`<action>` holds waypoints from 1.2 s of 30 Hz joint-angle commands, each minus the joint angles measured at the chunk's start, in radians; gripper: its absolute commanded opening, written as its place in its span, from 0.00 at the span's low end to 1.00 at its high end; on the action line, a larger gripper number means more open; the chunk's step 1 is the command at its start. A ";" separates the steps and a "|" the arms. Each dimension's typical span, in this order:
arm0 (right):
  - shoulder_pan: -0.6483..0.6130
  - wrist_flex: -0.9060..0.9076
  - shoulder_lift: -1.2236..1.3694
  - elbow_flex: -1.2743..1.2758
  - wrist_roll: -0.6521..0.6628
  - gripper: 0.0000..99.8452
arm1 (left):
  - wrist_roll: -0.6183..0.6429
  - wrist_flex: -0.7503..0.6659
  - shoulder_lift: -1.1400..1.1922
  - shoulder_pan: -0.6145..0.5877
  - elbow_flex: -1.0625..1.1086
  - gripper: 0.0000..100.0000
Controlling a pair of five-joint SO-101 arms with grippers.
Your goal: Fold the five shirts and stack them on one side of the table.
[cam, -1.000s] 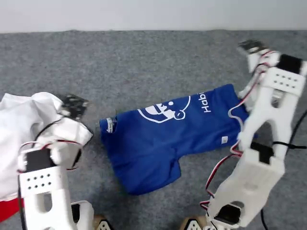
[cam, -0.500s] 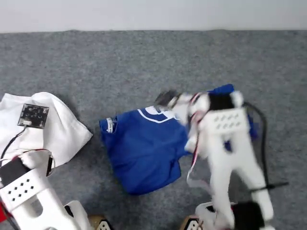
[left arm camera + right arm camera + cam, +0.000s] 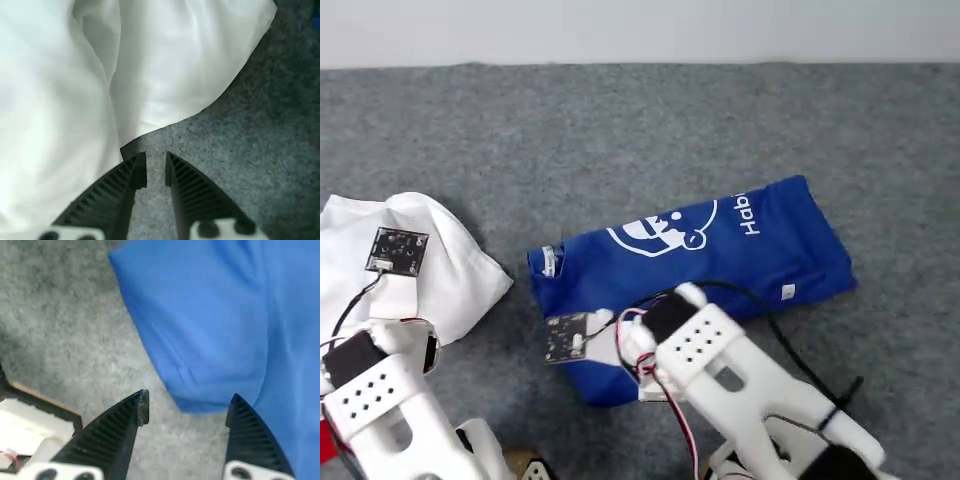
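Grey carpet (image 3: pixel 620 120) covers the table, and the partly folded blue shirt (image 3: pixel 720 255) lies mid-table. The right gripper (image 3: pixel 189 405) hangs over its near corner, jaws wide apart and empty. The left gripper (image 3: pixel 155 161), almost closed and empty, hangs at the edge of the white shirt (image 3: pixel 75 75).

passage: grey mat (image 3: pixel 510 215) between white shirt (image 3: pixel 440 270) and blue shirt (image 3: pixel 720 260) | far strip open | obstacles: both shirts

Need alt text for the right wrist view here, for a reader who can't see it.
The right gripper, jaws wide open and holding nothing, hangs above a rounded, folded corner of the blue shirt. The shirt lies flat on the grey carpeted table.
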 commanded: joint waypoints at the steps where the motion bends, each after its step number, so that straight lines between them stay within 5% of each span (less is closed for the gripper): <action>1: -0.021 -0.064 0.064 -0.011 -0.011 0.26 | -0.003 -0.018 -0.017 -0.006 -0.010 0.08; 22: -0.084 -0.226 0.335 -0.011 -0.009 0.25 | -0.002 -0.032 -0.017 -0.006 -0.002 0.07; 30: -0.085 -0.297 0.414 -0.028 -0.006 0.02 | -0.002 -0.032 -0.017 -0.006 -0.002 0.07; 36: -0.045 -0.292 0.417 -0.083 -0.009 0.01 | -0.002 -0.032 -0.012 -0.006 -0.002 0.07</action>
